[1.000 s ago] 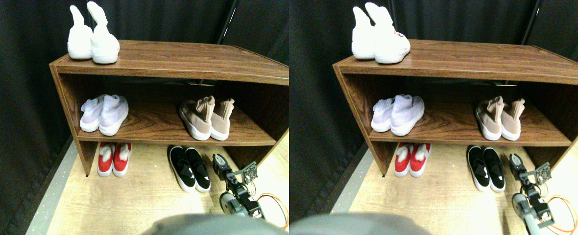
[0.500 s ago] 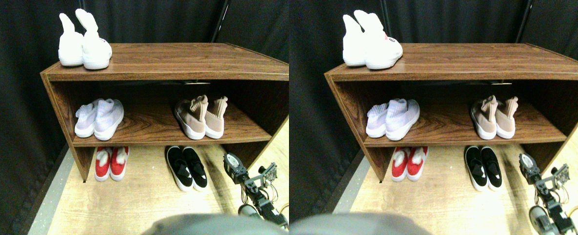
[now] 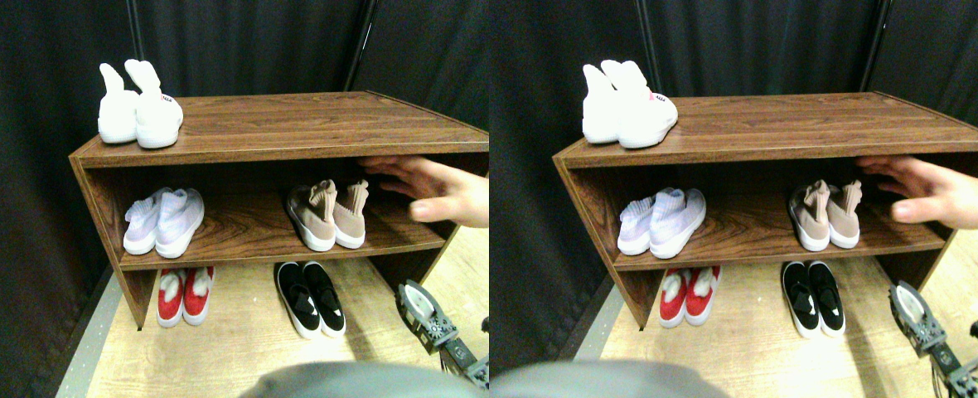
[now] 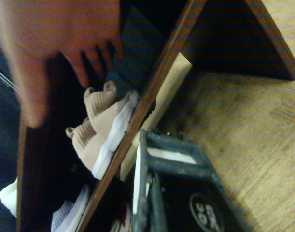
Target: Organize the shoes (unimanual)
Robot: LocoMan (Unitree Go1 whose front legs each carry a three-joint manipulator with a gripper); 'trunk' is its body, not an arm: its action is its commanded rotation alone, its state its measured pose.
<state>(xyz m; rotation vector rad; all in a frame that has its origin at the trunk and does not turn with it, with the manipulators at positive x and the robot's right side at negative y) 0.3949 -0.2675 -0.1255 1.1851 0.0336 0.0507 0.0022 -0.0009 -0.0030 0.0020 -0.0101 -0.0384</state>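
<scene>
Dark walnut-grain wooden shoe rack [image 3: 290,124] standing on pale wood-plank floor [image 3: 232,332]. Person's hand [image 3: 431,186], fingers spread, reaching into the middle shelf from the right, near the dusty-pink knit sock-shoes [image 3: 327,214]. Pale-lavender knit shoes [image 3: 164,220] at shelf left. White high-top shoes [image 3: 138,106] on top. Black slip-ons [image 3: 311,287] and red shoes [image 3: 182,284] on floor beneath. Right gripper [image 3: 427,308] low at right, clear of the shoes; jaw state cannot be told.

Dusty-pink shoes [image 3: 327,215], black slip-ons [image 3: 311,287], wood-grain shelf [image 3: 290,124]
</scene>
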